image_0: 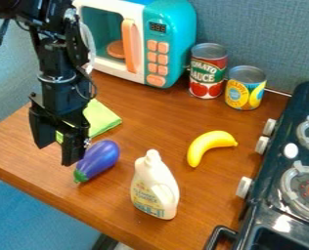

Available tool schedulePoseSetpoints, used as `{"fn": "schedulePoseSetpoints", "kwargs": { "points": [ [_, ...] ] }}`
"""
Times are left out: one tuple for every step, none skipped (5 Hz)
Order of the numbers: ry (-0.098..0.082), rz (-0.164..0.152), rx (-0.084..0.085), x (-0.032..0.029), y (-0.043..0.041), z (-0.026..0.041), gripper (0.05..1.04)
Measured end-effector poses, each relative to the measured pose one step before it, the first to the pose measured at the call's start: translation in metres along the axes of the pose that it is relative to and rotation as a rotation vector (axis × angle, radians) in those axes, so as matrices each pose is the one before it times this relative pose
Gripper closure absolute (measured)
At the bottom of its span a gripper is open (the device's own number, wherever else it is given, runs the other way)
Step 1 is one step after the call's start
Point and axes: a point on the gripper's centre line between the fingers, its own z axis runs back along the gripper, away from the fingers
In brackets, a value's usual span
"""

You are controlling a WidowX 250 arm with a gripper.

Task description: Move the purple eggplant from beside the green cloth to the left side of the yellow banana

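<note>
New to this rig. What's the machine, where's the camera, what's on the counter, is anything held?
The machine is a black robot arm, coming in from the upper left. Its black two-finger gripper hangs open over the brown wooden counter, holding nothing. Think of it as a simple pincer.

There's one picture, from a fixed camera looking down at a slant.

Nearest the gripper is a shiny purple toy eggplant with a green end; a flat lime-green cloth lies behind. Further right: a white bottle and a curved yellow banana. At the back: a teal-and-white toy microwave and two metal cans. A black stove stands at the right.
</note>
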Motion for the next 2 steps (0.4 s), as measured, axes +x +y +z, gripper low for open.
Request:
{"fn": "schedulePoseSetpoints", "kwargs": {
  "points": [
    [0.0052, -0.0020, -0.0264, 0.00192, 0.00180, -0.00907, 0.083],
    [-0.0004, -0.0057, -0.0099, 0.00530, 0.00037, -0.00205, 0.083]
  ]
}}
